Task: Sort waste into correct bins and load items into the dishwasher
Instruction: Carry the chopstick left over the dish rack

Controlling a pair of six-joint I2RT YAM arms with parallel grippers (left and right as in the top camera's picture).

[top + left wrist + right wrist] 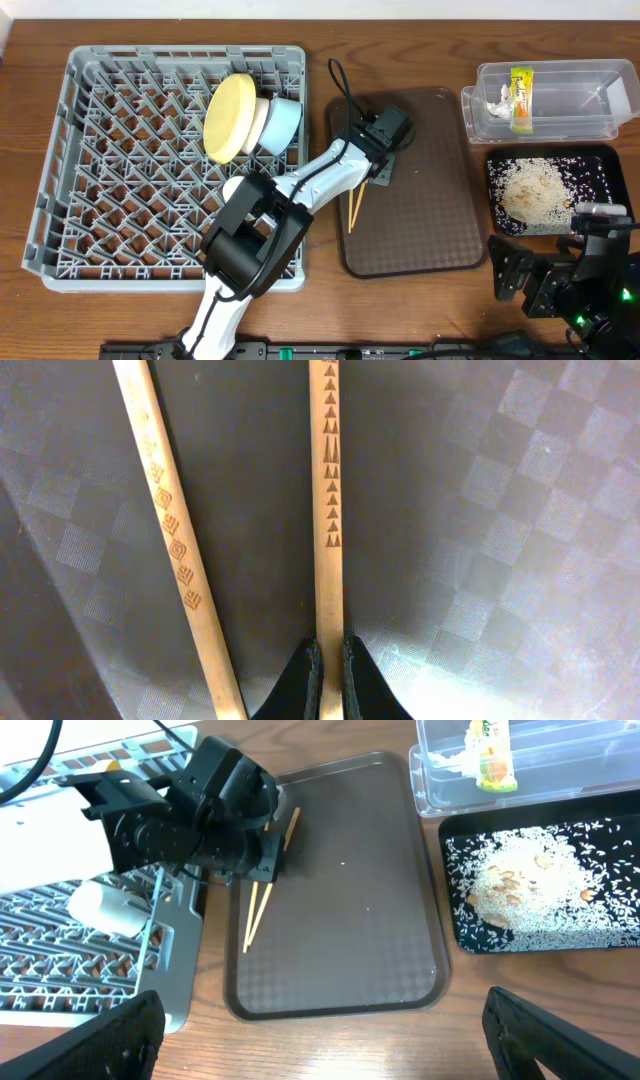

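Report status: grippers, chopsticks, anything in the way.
Left gripper shut on one chopstick, low on the brown serving tray. Second chopstick loose beside it, outside the grip. Right gripper open, empty. Nothing seen blocking.

This is a robotics lab set up as a mock kitchen: a white robot arm (300, 190) and a black robot arm (570, 285) stand at a wooden desk (30, 320). On the desk lie a grey dish rack (120, 200), a brown serving tray (430, 200), a clear tub (580, 100) and a black tray (610, 165).
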